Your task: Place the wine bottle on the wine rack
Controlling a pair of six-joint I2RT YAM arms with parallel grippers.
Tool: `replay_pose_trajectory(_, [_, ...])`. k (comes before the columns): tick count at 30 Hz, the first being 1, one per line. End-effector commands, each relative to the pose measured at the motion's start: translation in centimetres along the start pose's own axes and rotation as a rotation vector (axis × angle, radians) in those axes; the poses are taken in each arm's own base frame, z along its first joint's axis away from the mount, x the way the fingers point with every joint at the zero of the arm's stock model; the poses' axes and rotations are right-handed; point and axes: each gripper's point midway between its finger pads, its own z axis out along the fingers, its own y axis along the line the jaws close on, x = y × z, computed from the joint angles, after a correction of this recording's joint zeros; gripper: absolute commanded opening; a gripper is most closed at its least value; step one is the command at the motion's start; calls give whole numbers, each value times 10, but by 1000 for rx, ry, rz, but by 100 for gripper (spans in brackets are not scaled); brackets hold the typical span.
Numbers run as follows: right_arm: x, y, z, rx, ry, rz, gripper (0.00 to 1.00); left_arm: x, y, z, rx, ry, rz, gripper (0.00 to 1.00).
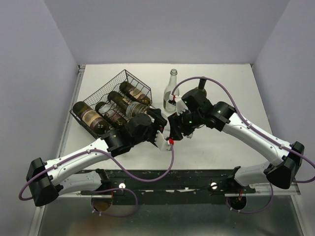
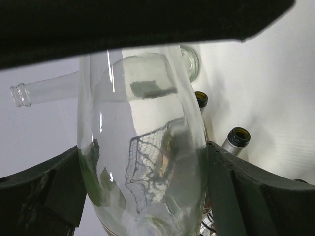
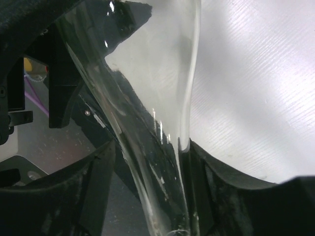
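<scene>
The wine bottle (image 2: 142, 147), of clear glass, is being held off the wine rack (image 1: 126, 73), just to the right of the rack's near corner, where the two arms are meeting over the tabletop (image 1: 221, 155). From above, its glass is hard to make out among the dark arm parts.

The left fingers (image 2: 44, 191) are standing wide, one on each side of the bottle's broad body. The glass is filling the whole gap between them and touching both, so they are pinching the wine bottle at its belly.

The right fingers (image 3: 221, 187) are sitting on either side of the narrower, tapering part of the same bottle. One finger is lying right against the glass and the other is just beside it. I cannot tell whether they are pressing on it.

The wine rack is lying to the left at an angle and is carrying several dark bottles (image 1: 91, 118) side by side. A second clear bottle (image 1: 171, 91) is standing upright on the tabletop just beyond the right fingers.
</scene>
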Motion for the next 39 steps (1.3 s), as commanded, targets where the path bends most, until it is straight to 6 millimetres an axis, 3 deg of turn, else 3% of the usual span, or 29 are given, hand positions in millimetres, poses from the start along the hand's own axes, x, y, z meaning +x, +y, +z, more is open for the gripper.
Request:
replay_pose_trajectory(1, [2,0,14,-9,10,-35,61,-22,89,-27,-303,-78,-43,0])
replay_pose_trajectory(7, [7,-5,17,18,33,-40,33,-25,92,-29,-316,-95,-81,0])
replay_pose_trajectory(11, [9,-11,18,54,39,-31,3,-27,93,-31,-314,-112,-128,0])
replay_pose_trajectory(12, [7,-12,16,67,31,-27,1,-28,92,-31,-308,-116,-136,0])
replay_pose_trajectory(14, [4,-13,13,81,11,-24,1,-26,92,-31,-314,-106,-146,13])
replay_pose_trajectory(17, [-5,-12,4,92,-42,-20,1,-24,86,-30,-322,-107,-132,56])
replay_pose_trajectory(19, [-12,-9,-4,95,-80,-19,1,-23,79,-29,-321,-109,-105,76])
replay_pose_trajectory(20, [-16,-8,-9,98,-103,-19,1,-22,76,-28,-319,-106,-86,99])
replay_pose_trajectory(27, [-38,-9,-35,160,-217,16,1,-5,42,-18,-262,-25,112,99])
replay_pose_trajectory(34, [-52,-8,-52,180,-290,26,1,2,31,-22,-268,-1,169,99])
replay_pose_trajectory(39, [-63,1,-57,142,-333,22,1,2,45,-42,-363,-25,57,99])
